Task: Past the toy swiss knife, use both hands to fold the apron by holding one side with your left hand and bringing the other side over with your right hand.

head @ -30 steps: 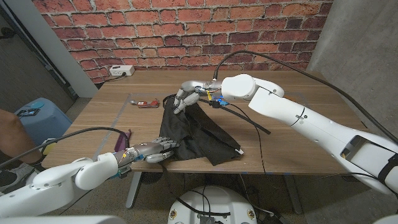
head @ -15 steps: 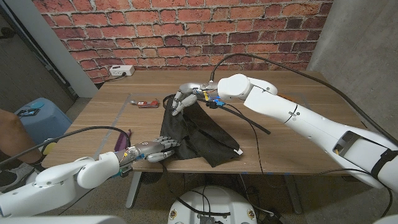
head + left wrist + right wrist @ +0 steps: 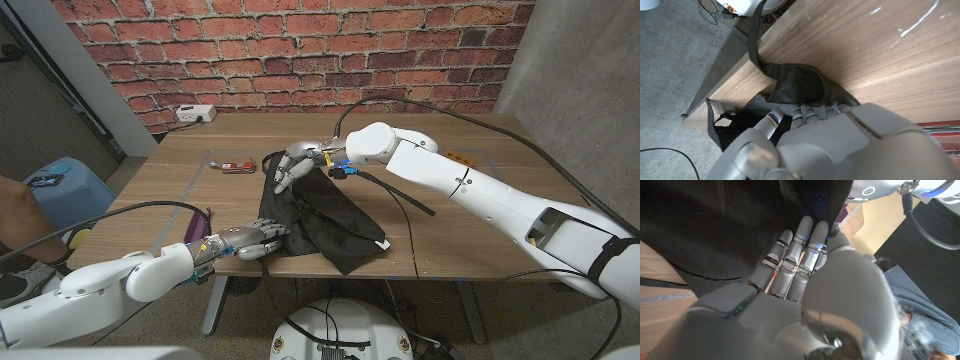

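From the head view we see the black apron spread on the wooden table, running from the middle of the table down to the near edge, with one corner pointing toward the robot's right. Beyond it, toward the far left of the table, lies the small red toy knife, well apart from the cloth. A white power strip sits at the table's far left corner, and a blue stool stands on the floor to the left.

Our left hand rests at the near edge on the apron's near left corner, fingers open on the cloth. The left wrist view adds what the head view cannot give: the fingers press down into a bunched fold of the apron, a strap trails off over the table edge, and more cloth hangs below it.

Our right hand is at the apron's far end, fingers curled into the raised fabric, which looks gathered and lifted there. In the right wrist view the hand reaches with fingers close together into the dark cloth; their tips show in front of the fabric. A black cable lies across the table beside the apron on the right.
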